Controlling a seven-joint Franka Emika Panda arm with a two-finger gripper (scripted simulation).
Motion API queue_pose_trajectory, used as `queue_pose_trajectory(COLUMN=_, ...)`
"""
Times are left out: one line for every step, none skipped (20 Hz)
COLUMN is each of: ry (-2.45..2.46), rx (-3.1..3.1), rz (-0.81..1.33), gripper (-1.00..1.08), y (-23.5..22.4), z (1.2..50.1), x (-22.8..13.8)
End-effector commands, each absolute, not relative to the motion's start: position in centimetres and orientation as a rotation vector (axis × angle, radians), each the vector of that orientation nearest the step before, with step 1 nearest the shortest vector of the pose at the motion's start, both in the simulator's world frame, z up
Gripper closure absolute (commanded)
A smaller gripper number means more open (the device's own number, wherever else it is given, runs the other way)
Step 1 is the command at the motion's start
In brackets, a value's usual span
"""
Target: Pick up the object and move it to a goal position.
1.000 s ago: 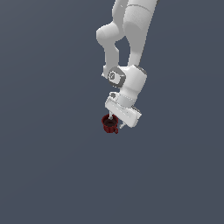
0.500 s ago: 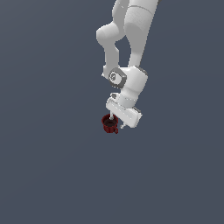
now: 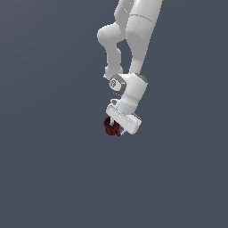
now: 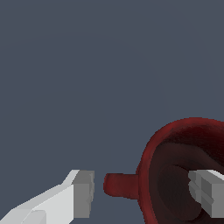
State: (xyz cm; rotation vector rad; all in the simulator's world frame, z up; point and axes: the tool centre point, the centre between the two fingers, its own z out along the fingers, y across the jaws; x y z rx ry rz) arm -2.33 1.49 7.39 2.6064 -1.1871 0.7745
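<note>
Hanging down from the top of the exterior view, the white robot arm [image 3: 136, 49] points its gripper [image 3: 116, 128] at a small dark red cup [image 3: 111, 127]. The cup sits right under the white hand, w/ part of it hidden behind the hand. All around is plain gray-blue floor [image 3: 49, 169].

In the wrist view the cup [image 4: 175, 144] looks big and round, w/ a dark hollow inside. A little red nub [image 4: 118, 185] sticks out from its side.

The gripper [image 4: 142, 192] is spread apart, not pinching yet. One finger [image 4: 205, 192] is down inside the cup's hollow. The other finger [image 4: 81, 192] is outside, just beside the tip of the nub, w/ a thin gap between them. So the cup's wall and nub are between the two fingers. Can't tell if the inside finger touches the cup wall.

Can't tell from either view if the cup rests on the floor or is a bit above it.
</note>
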Motion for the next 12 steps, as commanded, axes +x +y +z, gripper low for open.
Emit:
queue_pose_trajectory(ry=-1.186, rx=2.607, rz=0.776, gripper=-0.6, y=1.45, z=7.21, x=-2.18)
queue_pose_trajectory(ry=-1.186, rx=2.607, rz=0.776, gripper=1.08, y=1.45, z=7.21, x=-2.18)
queue_pose_trajectory(ry=-1.186, rx=2.607, rz=0.776, gripper=1.08, y=1.45, z=7.21, x=-2.18)
queue_pose_trajectory(ry=-1.186, rx=2.607, rz=0.776, gripper=1.08, y=1.45, z=7.21, x=-2.18)
queue_pose_trajectory(ry=-1.186, rx=2.607, rz=0.776, gripper=1.08, y=1.45, z=7.21, x=-2.18)
queue_pose_trajectory(ry=-1.186, rx=2.607, rz=0.776, gripper=1.08, y=1.45, z=7.21, x=-2.18)
queue_pose_trajectory(ry=-1.186, rx=2.607, rz=0.776, gripper=1.08, y=1.45, z=7.21, x=-2.18)
queue_pose_trajectory(ry=-1.186, rx=2.607, rz=0.776, gripper=1.08, y=1.45, z=7.21, x=-2.18)
queue_pose_trajectory(ry=-1.186, rx=2.607, rz=0.776, gripper=1.08, y=1.45, z=7.21, x=-2.18)
queue_pose_trajectory(ry=-1.186, rx=2.607, rz=0.776, gripper=1.08, y=1.45, z=7.21, x=-2.18)
queue_pose_trajectory(ry=-1.186, rx=2.607, rz=0.776, gripper=1.08, y=1.45, z=7.21, x=-2.18)
queue_pose_trajectory(ry=-1.186, rx=2.608, rz=0.779, gripper=1.08, y=1.52, z=7.29, x=-2.11)
